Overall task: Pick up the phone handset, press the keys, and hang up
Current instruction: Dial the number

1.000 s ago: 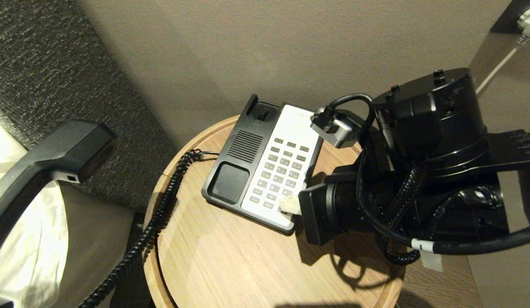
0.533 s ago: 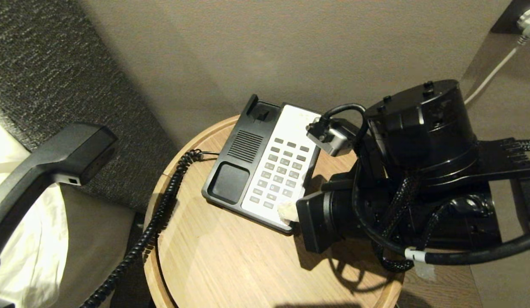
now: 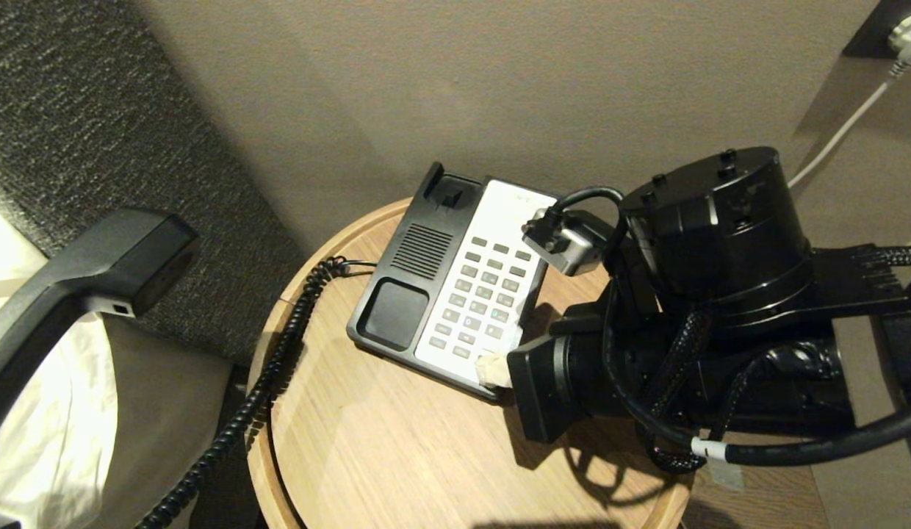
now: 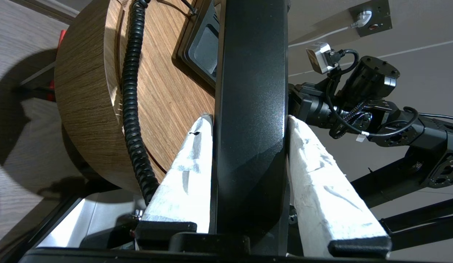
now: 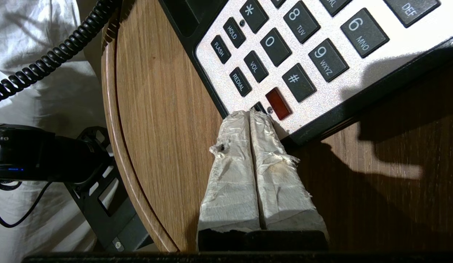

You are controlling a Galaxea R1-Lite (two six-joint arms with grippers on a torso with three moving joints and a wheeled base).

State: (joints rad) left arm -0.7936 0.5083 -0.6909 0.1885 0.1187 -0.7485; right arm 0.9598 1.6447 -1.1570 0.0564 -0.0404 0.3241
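Meanwhile, the left gripper (image 4: 248, 128) is pinching the phone handset (image 3: 88, 272) aloft (cord trailing) as the right gripper (image 5: 250, 114), fingers pressed together, is keying the phone base (image 3: 455, 286); hanging up looks next

Right gripper (image 5: 250, 114): white-wrapped fingers (image 5: 233, 164) pressed together, rising from bottom centre of the frame, tips at the near corner of the phone base (image 5: 358, 65), over a small dark key beside a red key (image 5: 278, 103). Keypad filled the upper right. Round wooden table (image 5: 157, 128) lay beneath. Black coiled cord (image 5: 47, 62) crossed the upper left over white fabric (image 5: 36, 33).
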